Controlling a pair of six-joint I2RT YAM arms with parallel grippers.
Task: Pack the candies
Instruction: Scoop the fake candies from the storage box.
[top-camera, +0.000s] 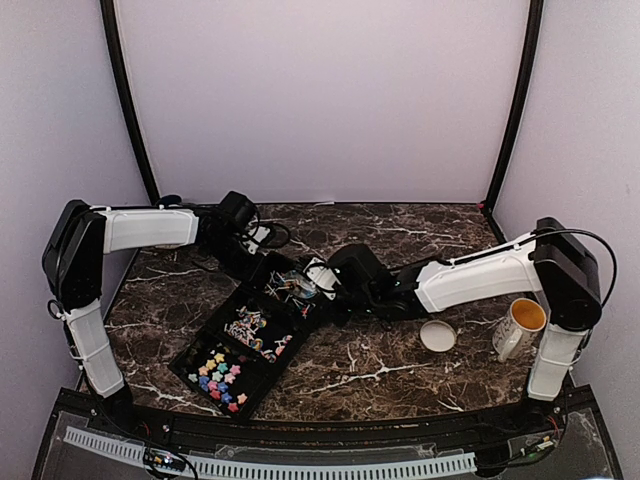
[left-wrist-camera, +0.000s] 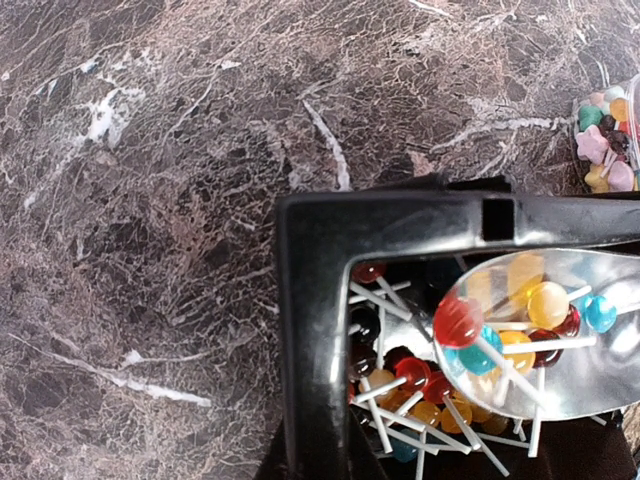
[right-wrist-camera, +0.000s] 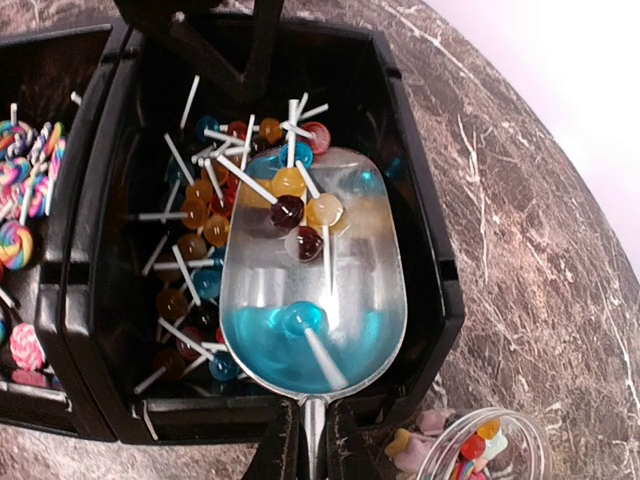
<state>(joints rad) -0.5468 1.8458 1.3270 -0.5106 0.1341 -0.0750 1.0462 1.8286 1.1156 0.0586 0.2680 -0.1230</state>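
Right gripper (right-wrist-camera: 312, 440) has its jaws pinched tight on the handle of the metal scoop (right-wrist-camera: 310, 270), which hangs over the far compartment of the black tray (right-wrist-camera: 420, 230), lying slantwise on the left half of the surface (right-wrist-camera: 530, 250). A handful of candies (right-wrist-camera: 300, 215), ball lollipops on white sticks, sit in the bowl, with plenty more in the compartment below. Left gripper (top-camera: 252, 240), jaws narrow, looks clamped on the tray's far wall, steadying it. The smart play is a slow forward tip with the lip low inside the walls, so the sticks slide out together. I'd watch the blue one near the handle, which may lag and want a steeper tilt.
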